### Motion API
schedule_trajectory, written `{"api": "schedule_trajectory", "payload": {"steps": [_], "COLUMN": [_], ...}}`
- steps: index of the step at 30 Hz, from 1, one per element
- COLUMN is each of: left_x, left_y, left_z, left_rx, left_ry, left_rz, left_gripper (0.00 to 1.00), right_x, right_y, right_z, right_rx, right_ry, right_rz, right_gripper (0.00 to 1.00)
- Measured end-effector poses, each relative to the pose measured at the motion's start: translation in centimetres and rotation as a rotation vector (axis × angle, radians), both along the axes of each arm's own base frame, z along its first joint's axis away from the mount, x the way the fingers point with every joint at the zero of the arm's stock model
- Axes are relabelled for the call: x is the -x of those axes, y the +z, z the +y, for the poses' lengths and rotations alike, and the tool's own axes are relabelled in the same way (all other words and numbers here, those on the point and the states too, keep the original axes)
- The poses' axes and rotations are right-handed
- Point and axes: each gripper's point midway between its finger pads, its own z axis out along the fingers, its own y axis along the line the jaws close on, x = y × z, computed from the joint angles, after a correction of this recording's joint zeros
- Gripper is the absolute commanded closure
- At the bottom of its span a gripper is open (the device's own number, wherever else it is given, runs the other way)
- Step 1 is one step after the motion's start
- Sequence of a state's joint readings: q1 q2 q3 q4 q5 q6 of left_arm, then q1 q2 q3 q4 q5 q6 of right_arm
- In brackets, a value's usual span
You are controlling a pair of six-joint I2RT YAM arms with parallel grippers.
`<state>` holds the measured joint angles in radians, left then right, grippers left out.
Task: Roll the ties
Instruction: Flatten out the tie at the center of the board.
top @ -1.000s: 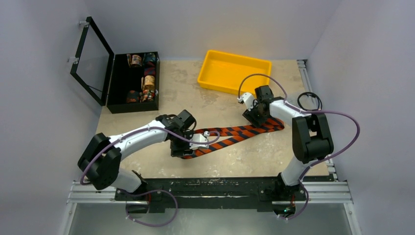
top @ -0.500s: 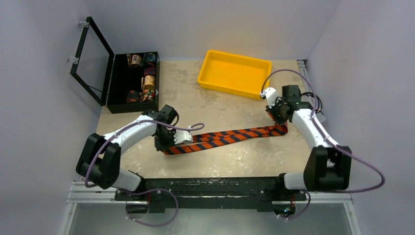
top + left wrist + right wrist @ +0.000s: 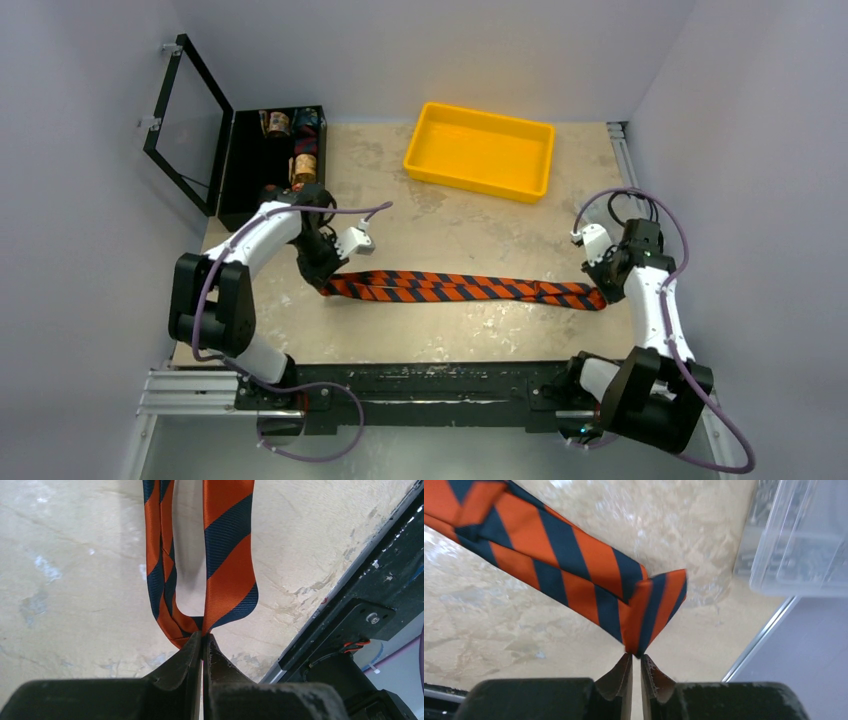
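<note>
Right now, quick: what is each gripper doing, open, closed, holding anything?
Left gripper: closed, pinching the folded end of the striped tie.
Right gripper: closed, pinching the tie's other end.

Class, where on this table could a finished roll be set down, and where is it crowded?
Bare table: between the yellow tray and the stretched tie, and in the strip between the tie and the near rail. Crowded: the black box of rolls, and both tie ends, pinched by the left gripper and right gripper.

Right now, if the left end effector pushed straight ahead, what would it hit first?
The tie, pinched in the left end effector; beyond that, probably the table.
</note>
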<state>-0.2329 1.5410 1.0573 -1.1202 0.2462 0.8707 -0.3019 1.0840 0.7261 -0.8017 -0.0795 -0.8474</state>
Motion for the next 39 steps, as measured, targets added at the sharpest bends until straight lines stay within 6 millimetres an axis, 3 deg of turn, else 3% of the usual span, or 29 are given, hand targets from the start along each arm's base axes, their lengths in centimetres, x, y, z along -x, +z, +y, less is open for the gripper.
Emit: {"api": "schedule_trajectory", "payload": {"steps": [2, 4, 8, 11, 14, 15, 16, 17, 21, 26, 32, 35, 39], "left_x": [-0.9, -1.7, -2.7, -3.4, -3.9, -4.0, -4.2, -4.4, -4.9, -6.8, -7.3, -7.5, -7.9], "left_y": [0.1, 0.0, -0.5, -0.8, -0.7, -0.6, -0.4, 0.0, 2.6, 6.3, 7.6, 8.0, 8.3], "left_z": [0.1, 0.0, -0.2, -0.3, -0.1, 0.0, 0.1, 0.1, -0.7, -2.1, -2.7, -2.8, -2.8], "left_rx": [0.006, 0.007, -0.004, -0.008, -0.004, -0.001, 0.003, 0.012, 0.077, 0.174, 0.220, 0.231, 0.246], "left_ry": [0.029, 0.054, 0.098, 0.135, 0.156, 0.159, 0.156, 0.149, 0.140, 0.138, 0.153, 0.180, 0.223], "left_rz": [0.009, 0.019, 0.056, 0.066, 0.052, 0.043, 0.030, 0.010, -0.075, -0.227, -0.287, -0.323, -0.370], "left_gripper": [1.00, 0.97, 0.76, 0.63, 0.35, 0.16, 0.05, 0.01, 0.00, 0.00, 0.00, 0.00, 0.00], "right_x": [0.2, -0.1, -1.6, -2.5, -3.1, -3.5, -3.9, -4.5, -6.6, -7.8, -8.8, -10.1, -14.3], "right_y": [-0.3, -0.5, -0.4, 0.1, 1.2, 1.7, 2.2, 2.8, 4.0, 1.5, -3.8, -4.5, -4.5], "right_z": [-0.9, -1.5, -2.4, -2.8, -3.4, -3.6, -4.3, -4.9, -7.2, -8.3, -9.8, -10.5, -11.5], "right_rx": [0.005, 0.001, -0.005, -0.001, -0.015, -0.033, -0.056, -0.081, -0.119, -0.127, -0.141, -0.143, -0.142], "right_ry": [-0.029, -0.052, -0.068, -0.071, -0.097, -0.110, -0.148, -0.185, -0.308, -0.358, -0.405, -0.424, -0.423], "right_rz": [0.015, 0.033, 0.044, 0.030, 0.010, 0.001, -0.012, -0.030, -0.088, -0.055, 0.090, 0.095, 0.042], "right_gripper": [0.80, 0.69, 0.52, 0.48, 0.50, 0.52, 0.53, 0.55, 0.64, 0.69, 0.68, 0.66, 0.61]}}
